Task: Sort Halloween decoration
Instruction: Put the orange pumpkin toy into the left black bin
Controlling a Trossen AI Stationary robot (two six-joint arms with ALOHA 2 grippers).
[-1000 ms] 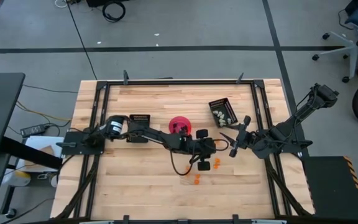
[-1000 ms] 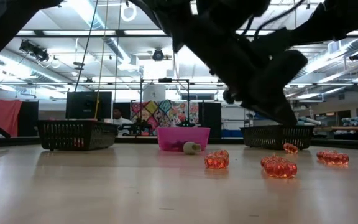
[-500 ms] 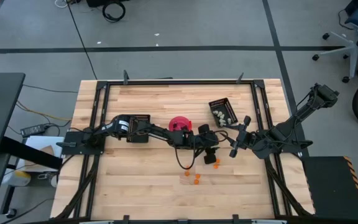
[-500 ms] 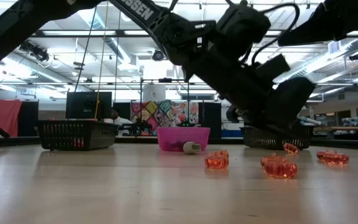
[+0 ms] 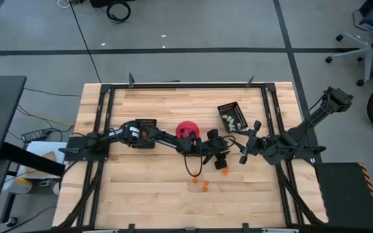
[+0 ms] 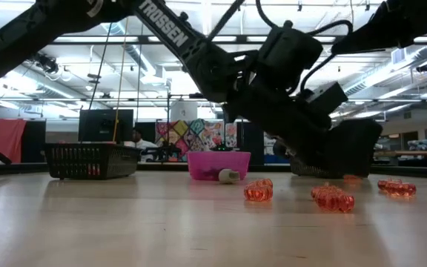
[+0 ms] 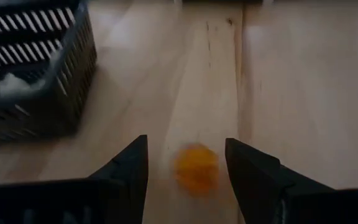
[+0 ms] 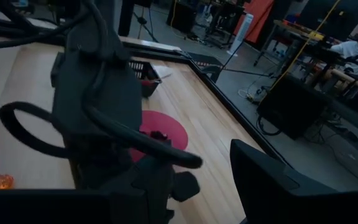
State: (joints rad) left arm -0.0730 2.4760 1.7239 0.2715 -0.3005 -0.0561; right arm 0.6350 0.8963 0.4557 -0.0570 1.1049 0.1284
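Risk at pickup: left gripper (image 7: pixel 186 163), at frame centre of the high view, hangs with fingers spread and grasping nothing over one orange trinket (image 7: pixel 196 168) lying between them on the tabletop (image 5: pixel 147 194); an off-centre closing could flick the small round piece away. Other orange trinkets (image 5: pixel 204 186) lie lower centre, whitish ones in the tray (image 5: pixel 232 116) upper right. Right gripper (image 5: pixel 249 140) waits beside, fingers apart and empty, and could be bumped.
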